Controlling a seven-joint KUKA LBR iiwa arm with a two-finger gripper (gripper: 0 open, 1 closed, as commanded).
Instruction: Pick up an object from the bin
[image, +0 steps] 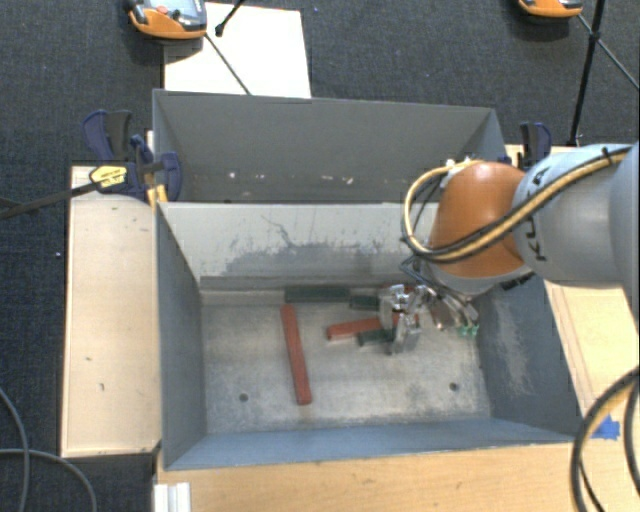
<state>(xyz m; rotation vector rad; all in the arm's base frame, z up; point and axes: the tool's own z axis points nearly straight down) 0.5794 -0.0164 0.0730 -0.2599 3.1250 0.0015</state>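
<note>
Camera view, starting from the bin's (180, 330) left wall: we see a long red-brown bar (295, 355) lying flat left of centre and a dark green bar (318, 295) along the back wall, both apart from the gripper (403, 325). Right of centre lies a short red bar (352, 329), slightly tilted, its right end by a small dark green block (377, 342). The gripper sits low over that spot, and we cannot tell whether it is clenched or released. Bare floor runs to the front and right walls.
</note>
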